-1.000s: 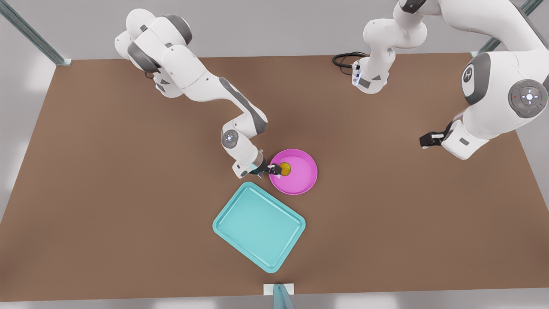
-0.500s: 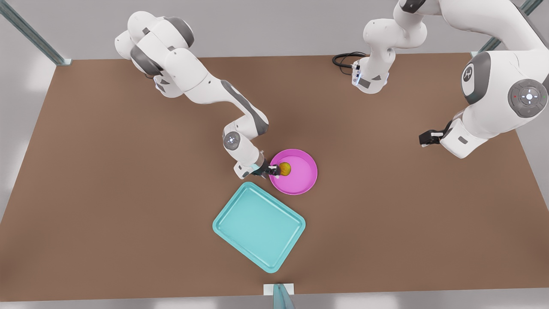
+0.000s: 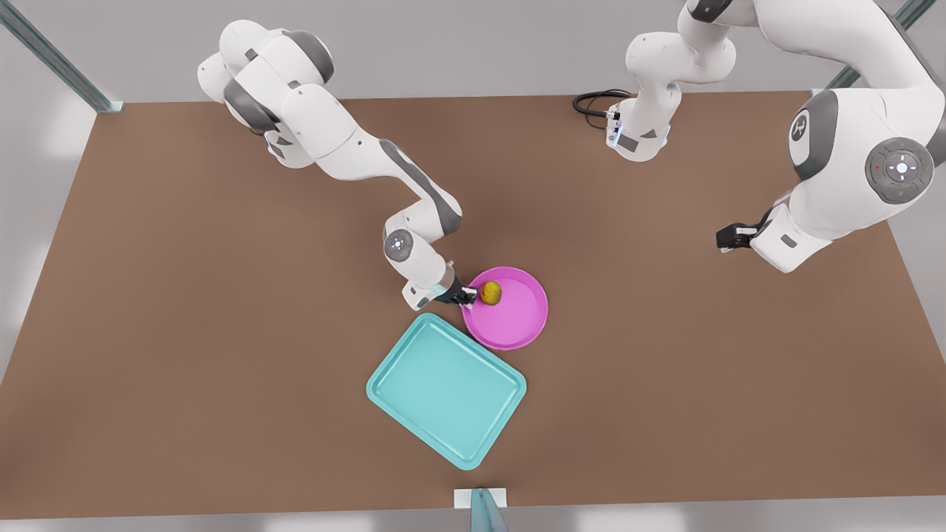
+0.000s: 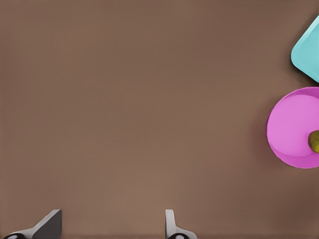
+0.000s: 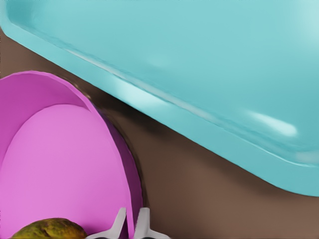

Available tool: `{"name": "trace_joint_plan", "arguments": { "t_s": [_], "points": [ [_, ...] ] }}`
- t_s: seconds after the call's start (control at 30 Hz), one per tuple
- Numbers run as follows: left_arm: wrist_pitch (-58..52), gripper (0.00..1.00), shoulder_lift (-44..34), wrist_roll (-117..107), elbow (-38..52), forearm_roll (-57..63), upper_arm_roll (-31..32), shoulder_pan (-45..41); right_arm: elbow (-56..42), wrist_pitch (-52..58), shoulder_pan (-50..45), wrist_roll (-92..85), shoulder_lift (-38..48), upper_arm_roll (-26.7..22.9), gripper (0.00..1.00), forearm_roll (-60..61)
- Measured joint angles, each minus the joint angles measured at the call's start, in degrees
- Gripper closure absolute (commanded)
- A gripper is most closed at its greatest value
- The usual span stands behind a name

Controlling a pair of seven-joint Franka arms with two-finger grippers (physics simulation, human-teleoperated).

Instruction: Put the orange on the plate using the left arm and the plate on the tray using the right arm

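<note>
**Plate rim pinched beside the tray corner**

Front view: the right pincer (image 3: 469,297) is closed on the near-tray rim of the plate (image 3: 517,318). The orange (image 3: 491,292) sits inside it. The tray (image 3: 446,389) lies just beside, mid-counter (image 3: 185,332). The left pincer (image 3: 728,238) waits well apart toward the front view's right edge.

Left wrist view: the left pincer (image 4: 112,219) is spread wide and empty over bare counter.

Right wrist view: the right pincer's fingers (image 5: 119,223) nip the rim, with a narrow gap to the tray (image 5: 199,59).

A plain brown tabletop (image 3: 185,332) lies under pale grey walls (image 3: 458,52), with teal metal struts (image 3: 52,55) at its corners.
</note>
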State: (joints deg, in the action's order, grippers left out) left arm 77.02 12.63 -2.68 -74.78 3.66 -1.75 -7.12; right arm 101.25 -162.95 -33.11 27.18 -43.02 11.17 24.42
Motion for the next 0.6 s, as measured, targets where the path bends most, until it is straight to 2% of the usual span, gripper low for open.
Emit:
{"name": "trace_joint_plan", "arguments": {
  "t_s": [0.33,0.43,0.6],
  "points": [
    [-0.1,0.00,-0.2,0.2,0.0,0.0,0.0,0.0,-3.3,0.9,1.3,-0.1,2.9,0.1,0.79,0.1],
    [-0.1,0.00,-0.2,0.2,0.0,0.0,0.0,0.0,-7.3,2.8,6.1,0.0,3.1,0.1,0.79,0.3],
    [-0.1,0.00,-0.1,0.3,0.0,0.0,0.0,0.0,-15.2,12.8,16.5,-0.7,2.0,-0.1,0.79,0.3]
  ]
}}
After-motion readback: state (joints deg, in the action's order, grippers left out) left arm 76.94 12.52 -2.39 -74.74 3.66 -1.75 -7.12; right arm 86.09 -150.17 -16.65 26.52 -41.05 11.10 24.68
